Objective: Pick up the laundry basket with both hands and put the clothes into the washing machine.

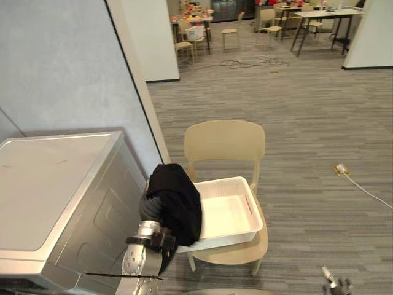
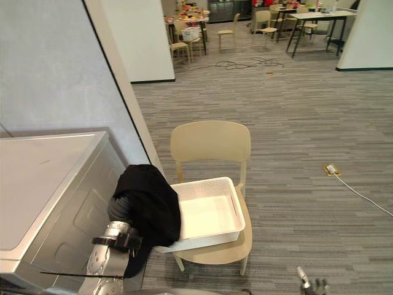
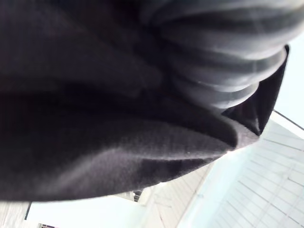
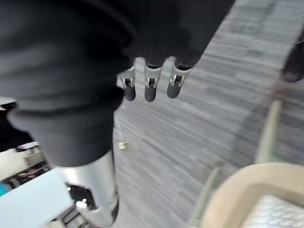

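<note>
Laundry basket (image 1: 228,239), white, sits on the seat of a beige chair (image 1: 224,141), long side towards the backrest; its bare white floor shows. Chair stands on grey striped carpet (image 1: 319,123), just right of the washing machine (image 1: 55,190), whose silver-grey top is at the left of the head views. Left arm comes up from lower left between machine and chair. Black garment (image 1: 175,196) is draped over the left hand (image 1: 151,209), covering it past the ribbed cover; the cloth hangs down over the basket's near-left corner and below the seat edge. Left wrist view: black cloth across the ribbed cover, bright room beyond. Cannot tell whether the left hand is clasping the cloth or merely carrying it. Right hand (image 4: 149,88) is low at the right, well apart from basket and chair, over the carpet; fingers hang loose, nothing in them. Right wrist view: chair seat and basket rim at one corner.
</note>
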